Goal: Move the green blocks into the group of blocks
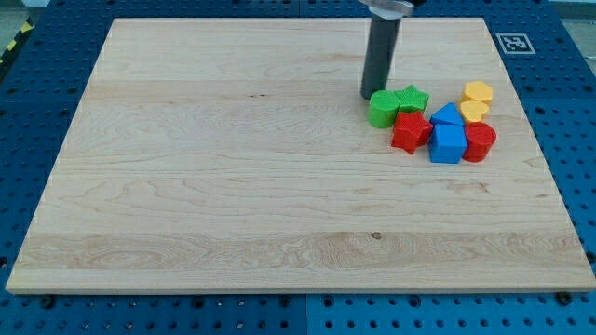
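My tip (370, 96) rests on the board just above and to the left of a green round block (382, 109), touching or nearly touching it. A green star block (412, 99) sits right beside the round one. Both green blocks lie against the group: a red star block (410, 131), a blue block with a peaked top (446, 115), a blue cube (448, 143), a red round block (480, 141), and two yellow blocks (478, 92) (473, 112).
The wooden board (233, 186) lies on a blue perforated table. A black-and-white marker (513, 43) sits off the board's top right corner. All blocks cluster at the view's upper right.
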